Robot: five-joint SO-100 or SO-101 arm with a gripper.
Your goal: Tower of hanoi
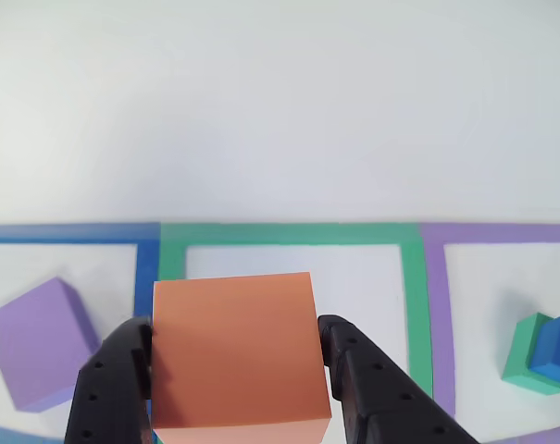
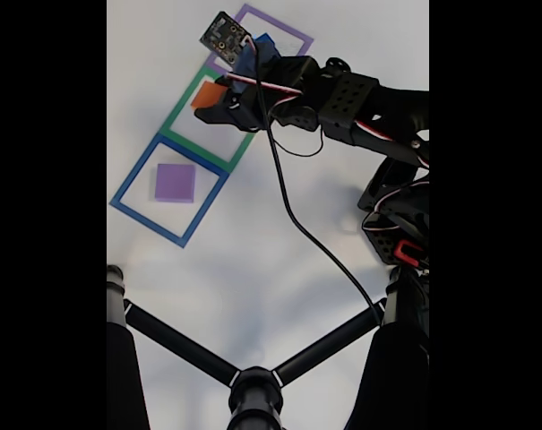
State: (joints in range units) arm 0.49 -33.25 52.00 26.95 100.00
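In the other view my gripper (image 1: 235, 356) is shut on the orange block (image 1: 236, 350), one black finger on each side, above the green frame (image 1: 289, 235). The flat purple block (image 1: 37, 342) lies inside the blue frame (image 1: 148, 264) at the left. At the right, the small blue cube (image 1: 554, 348) sits on the green block (image 1: 522, 363) inside the purple frame (image 1: 433, 305). The fixed view shows the gripper (image 2: 219, 100) holding the orange block (image 2: 207, 94) over the green frame (image 2: 176, 121), with the purple block (image 2: 175, 182) in the blue frame (image 2: 132, 184).
The three frames lie in a diagonal row on a white table (image 2: 253, 260). A black cable (image 2: 293, 219) trails from the wrist across the table. Black tripod legs (image 2: 176, 345) cross the bottom of the fixed view, and the arm's base (image 2: 400, 224) stands at the right.
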